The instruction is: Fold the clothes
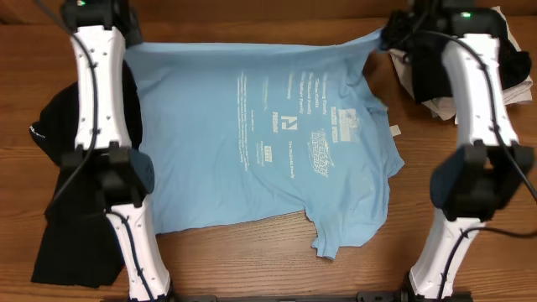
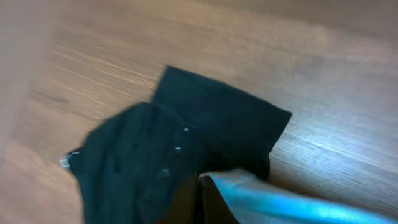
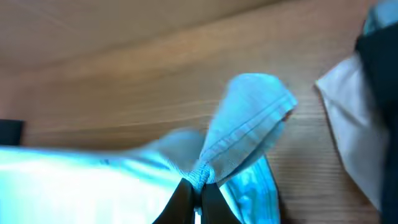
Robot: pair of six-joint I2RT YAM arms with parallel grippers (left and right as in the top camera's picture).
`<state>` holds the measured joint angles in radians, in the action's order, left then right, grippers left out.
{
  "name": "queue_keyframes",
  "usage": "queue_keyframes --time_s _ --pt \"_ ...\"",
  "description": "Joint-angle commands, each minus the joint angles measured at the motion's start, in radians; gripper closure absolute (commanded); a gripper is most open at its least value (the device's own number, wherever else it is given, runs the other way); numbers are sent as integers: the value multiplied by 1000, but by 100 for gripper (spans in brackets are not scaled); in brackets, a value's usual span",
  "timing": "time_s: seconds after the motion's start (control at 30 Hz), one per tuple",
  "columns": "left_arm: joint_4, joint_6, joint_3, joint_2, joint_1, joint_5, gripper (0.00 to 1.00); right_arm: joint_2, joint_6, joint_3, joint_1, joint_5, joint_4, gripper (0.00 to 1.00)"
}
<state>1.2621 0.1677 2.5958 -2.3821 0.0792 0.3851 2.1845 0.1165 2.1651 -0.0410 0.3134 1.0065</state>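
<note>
A: Whereabouts of the blue shirt (image 1: 268,134)?
B: Far edge lifted above the table (image 1: 252,260), print up; far corners pinched tight in the left gripper (image 2: 200,182) and right gripper (image 3: 199,185) (hem bunched there).
A: Room at the edges?
B: Bare wood along the near side; black garment (image 1: 54,126) just beside the left edge, pile (image 1: 516,85) near the right.

Left arm (image 1: 107,126) and right arm (image 1: 480,126) both reach straight forward. Left gripper (image 2: 200,194) and right gripper (image 3: 198,191) each pinch tightly closed on the T-shirt (image 1: 277,134).
</note>
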Motion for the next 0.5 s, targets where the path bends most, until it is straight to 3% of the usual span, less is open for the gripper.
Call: queue_keyframes --time_s 0.0,0.47 --pt "5 -18 2 -37 5 -21 96 -18 14 11 -10 -43 -14 96" --pt "171 -13 6 15 6 -125 96 -61 13 32 -11 -5 137 96"
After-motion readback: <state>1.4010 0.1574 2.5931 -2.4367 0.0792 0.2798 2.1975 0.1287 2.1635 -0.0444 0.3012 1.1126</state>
